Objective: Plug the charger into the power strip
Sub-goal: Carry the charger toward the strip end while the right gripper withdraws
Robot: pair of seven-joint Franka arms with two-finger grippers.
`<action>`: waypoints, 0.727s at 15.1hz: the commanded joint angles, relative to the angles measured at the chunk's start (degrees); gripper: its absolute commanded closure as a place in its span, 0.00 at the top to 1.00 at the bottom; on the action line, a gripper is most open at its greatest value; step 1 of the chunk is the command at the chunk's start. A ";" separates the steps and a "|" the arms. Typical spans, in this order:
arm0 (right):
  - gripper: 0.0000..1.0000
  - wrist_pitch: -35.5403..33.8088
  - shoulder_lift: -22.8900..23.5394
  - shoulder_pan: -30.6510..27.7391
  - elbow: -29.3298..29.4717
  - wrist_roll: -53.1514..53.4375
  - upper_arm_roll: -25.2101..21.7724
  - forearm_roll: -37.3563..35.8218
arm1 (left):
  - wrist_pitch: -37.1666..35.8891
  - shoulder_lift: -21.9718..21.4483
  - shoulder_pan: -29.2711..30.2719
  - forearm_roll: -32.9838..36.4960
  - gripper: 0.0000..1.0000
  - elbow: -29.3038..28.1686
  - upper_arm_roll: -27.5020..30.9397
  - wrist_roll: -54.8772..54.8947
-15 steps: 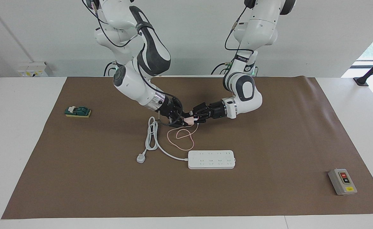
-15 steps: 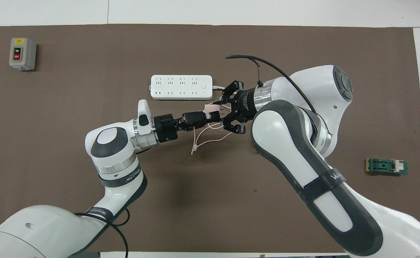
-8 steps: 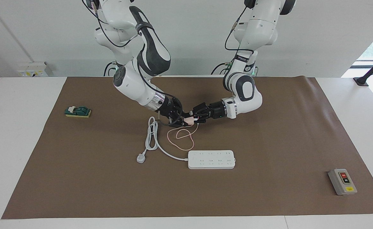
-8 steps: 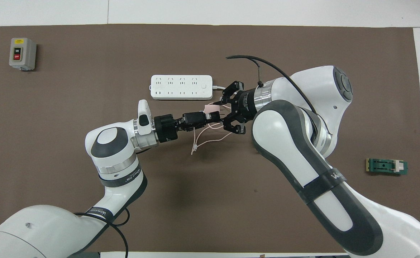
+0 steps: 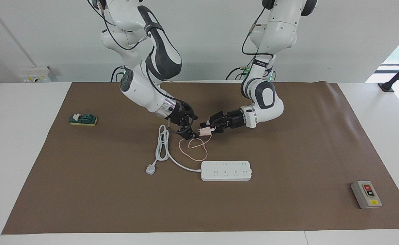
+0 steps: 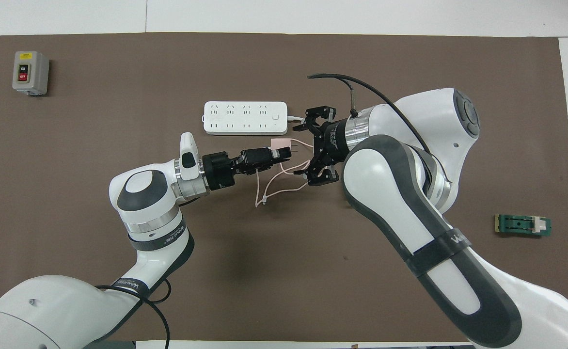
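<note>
Small pale-pink cube charger [image 5: 204, 131] [image 6: 279, 145] w/ two prongs is held in the air, clamped in the left gripper [image 5: 206, 129] [image 6: 284, 153] over the brown mat [image 5: 288, 143] [image 6: 119, 121], nearer the robots than the long flat white power strip [image 5: 226, 170] [image 6: 245, 118]. Prongs point toward the right gripper [image 5: 189, 131] [image 6: 313, 148], which hangs just beside the charger w/ fingers spread wide and holds nothing. Charger's thin pink cable [image 5: 193, 149] [image 6: 276, 183] drops from the cube and loops below the grippers.

Strip lies flat, sockets up, none occupied. Its thick white cord [image 5: 165, 149] runs off the end toward the right arm's side, curls toward the robots and back, ending in a grey-white three-pin plug [image 5: 150, 169] on the mat beside the strip.

Well apart: grey switch box w/ red and black buttons [image 5: 366, 194] [image 6: 30, 72] at the left arm's end, farther from the robots; small green block w/ white tab on a tan base [image 5: 83, 119] [image 6: 523, 225] at the right arm's end.
</note>
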 commanded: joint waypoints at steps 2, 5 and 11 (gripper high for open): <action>1.00 0.62 -1.57 -1.51 -1.25 -1.65 -0.14 -0.28 | 0.41 -0.02 0.30 0.79 0.00 0.01 -0.10 0.24; 1.00 -2.79 -4.20 -3.70 -0.99 -4.28 -0.23 -7.12 | 0.41 -0.02 0.39 0.79 0.00 0.01 -0.10 0.24; 1.00 -10.88 -8.78 -7.92 -0.81 -15.69 -0.23 -16.44 | 1.46 -0.11 1.44 2.18 0.00 0.27 0.08 -0.20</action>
